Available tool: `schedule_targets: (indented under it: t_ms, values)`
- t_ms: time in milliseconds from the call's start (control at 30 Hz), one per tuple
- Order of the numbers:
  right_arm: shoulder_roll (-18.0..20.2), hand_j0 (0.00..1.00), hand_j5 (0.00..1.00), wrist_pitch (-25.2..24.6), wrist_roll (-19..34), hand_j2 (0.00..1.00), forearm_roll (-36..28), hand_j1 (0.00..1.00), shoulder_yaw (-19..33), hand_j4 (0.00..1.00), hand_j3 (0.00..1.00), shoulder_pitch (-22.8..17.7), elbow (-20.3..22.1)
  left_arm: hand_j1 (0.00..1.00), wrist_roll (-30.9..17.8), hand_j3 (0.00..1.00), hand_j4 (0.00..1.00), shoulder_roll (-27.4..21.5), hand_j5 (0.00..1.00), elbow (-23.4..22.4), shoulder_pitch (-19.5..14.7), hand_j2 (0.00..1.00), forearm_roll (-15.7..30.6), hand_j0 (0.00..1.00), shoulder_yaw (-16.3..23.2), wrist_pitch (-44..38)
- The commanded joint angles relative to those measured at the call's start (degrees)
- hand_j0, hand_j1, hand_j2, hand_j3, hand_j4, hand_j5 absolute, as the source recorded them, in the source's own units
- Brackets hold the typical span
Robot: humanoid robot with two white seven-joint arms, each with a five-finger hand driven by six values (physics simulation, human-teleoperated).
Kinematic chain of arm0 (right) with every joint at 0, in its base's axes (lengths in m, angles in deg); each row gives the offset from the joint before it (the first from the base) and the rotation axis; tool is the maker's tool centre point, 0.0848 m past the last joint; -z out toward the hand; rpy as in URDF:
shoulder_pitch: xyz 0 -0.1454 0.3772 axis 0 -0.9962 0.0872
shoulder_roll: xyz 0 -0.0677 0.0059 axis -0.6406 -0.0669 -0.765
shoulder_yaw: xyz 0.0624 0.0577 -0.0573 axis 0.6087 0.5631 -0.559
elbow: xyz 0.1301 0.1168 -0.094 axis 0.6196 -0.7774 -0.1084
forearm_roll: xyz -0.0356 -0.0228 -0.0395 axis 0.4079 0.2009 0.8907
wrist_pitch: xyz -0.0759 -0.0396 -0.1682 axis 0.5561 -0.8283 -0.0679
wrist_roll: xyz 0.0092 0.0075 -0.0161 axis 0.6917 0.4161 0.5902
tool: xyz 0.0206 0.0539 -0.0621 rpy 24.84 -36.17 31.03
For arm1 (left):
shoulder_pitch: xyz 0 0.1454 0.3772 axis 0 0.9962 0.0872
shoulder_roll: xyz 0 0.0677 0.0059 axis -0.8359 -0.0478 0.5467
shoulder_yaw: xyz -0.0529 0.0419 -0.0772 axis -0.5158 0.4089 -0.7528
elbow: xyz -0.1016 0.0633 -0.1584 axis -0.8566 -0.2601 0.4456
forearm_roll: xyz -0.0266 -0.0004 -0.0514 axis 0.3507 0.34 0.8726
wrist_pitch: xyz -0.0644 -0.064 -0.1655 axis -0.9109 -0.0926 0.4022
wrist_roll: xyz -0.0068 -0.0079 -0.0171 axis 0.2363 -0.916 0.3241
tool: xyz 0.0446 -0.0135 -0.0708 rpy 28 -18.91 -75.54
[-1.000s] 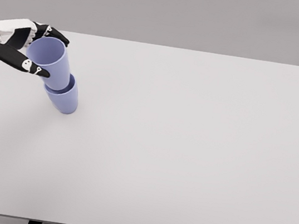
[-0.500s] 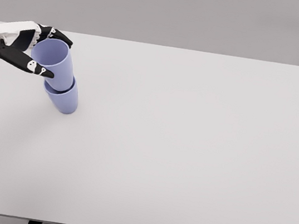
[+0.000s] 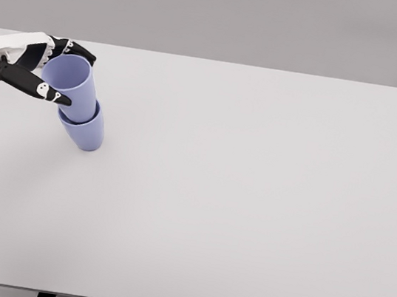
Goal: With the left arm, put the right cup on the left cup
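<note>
Upper lilac cup (image 3: 73,85) nested in lower cup (image 3: 85,130), both smooth, tapered, empty, left hand (image 3: 28,63) fingers (image 3: 43,88) clamped around upper rim, plain white counter (image 3: 250,201).

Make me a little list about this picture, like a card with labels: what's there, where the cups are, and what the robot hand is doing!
Things: two light purple cups, one robot hand, a white table
Top cup: sits inside the bottom cup, open end up
Bottom cup: stands on the table near its left side
Left hand: fingers around the top cup's rim
Right hand: not in the picture
Job: cups are stacked; hand not let go yet
</note>
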Motion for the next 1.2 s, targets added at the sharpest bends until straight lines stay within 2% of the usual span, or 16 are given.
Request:
schedule_targets:
  t_ms: [0, 233, 400, 633, 733, 967, 1033, 1133, 1167]
  values:
    - [0.0, 1.00, 1.00, 0.1, 0.0, 1.00, 0.0, 1.00, 0.0, 1.00, 1.00, 0.0, 0.0, 0.90, 0.0, 0.90, 0.90, 0.0, 0.90, 0.0, 0.0, 0.90, -0.1, 0.90, -0.1, 0.0]
    - [0.0, 1.00, 1.00, 0.0, 0.0, 1.00, 0.0, 1.00, 0.0, 1.00, 1.00, 0.0, 0.0, 0.93, 0.0, 0.93, 0.93, -0.2, 0.93, 0.0, 0.3, 0.93, -0.2, 0.93, -0.2, 0.1]
    - [0.0, 1.00, 1.00, 0.0, 0.0, 1.00, 0.0, 1.00, 0.0, 1.00, 1.00, 0.0, 0.0, 1.00, 0.0, 1.00, 1.00, -0.6, 1.00, 0.7, 0.2, 1.00, -0.2, 1.00, -0.3, 0.1]
    - [0.0, 1.00, 1.00, 0.0, 0.0, 1.00, 0.0, 1.00, 0.0, 1.00, 1.00, 0.0, 0.0, 1.00, 0.0, 1.00, 1.00, -1.7, 1.00, 3.5, 0.4, 1.00, -0.2, 1.00, -4.2, 0.7]
    - [0.0, 1.00, 1.00, 0.0, 0.0, 1.00, 0.0, 1.00, 0.0, 1.00, 1.00, 0.0, 0.0, 1.00, -0.1, 1.00, 1.00, -3.3, 1.00, 4.3, 0.9, 1.00, -0.1, 1.00, -4.8, 7.4]
    - [0.0, 1.00, 1.00, 0.0, 0.0, 1.00, 0.0, 1.00, 0.0, 1.00, 1.00, 0.0, 0.0, 1.00, -0.4, 1.00, 1.00, -7.0, 1.00, 5.5, 7.1, 1.00, -0.5, 1.00, -4.9, 47.4]
    - [0.0, 1.00, 1.00, 0.0, 0.0, 1.00, 0.0, 1.00, 0.0, 1.00, 1.00, 0.0, 0.0, 1.00, -0.4, 1.00, 1.00, -6.6, 1.00, 5.5, 8.8, 1.00, -1.7, 1.00, -4.9, 48.8]
    - [0.0, 1.00, 1.00, 0.0, 0.0, 1.00, 0.0, 1.00, 0.0, 1.00, 1.00, 0.0, 0.0, 1.00, -0.4, 1.00, 1.00, -6.4, 1.00, 5.4, 13.9, 1.00, -2.1, 1.00, -5.3, 48.8]
    - [0.0, 1.00, 1.00, 0.0, 0.0, 1.00, 0.0, 1.00, 0.0, 1.00, 1.00, 0.0, 0.0, 1.00, -0.4, 1.00, 1.00, -6.2, 1.00, 5.3, 14.3, 1.00, -2.1, 1.00, -5.4, 48.8]
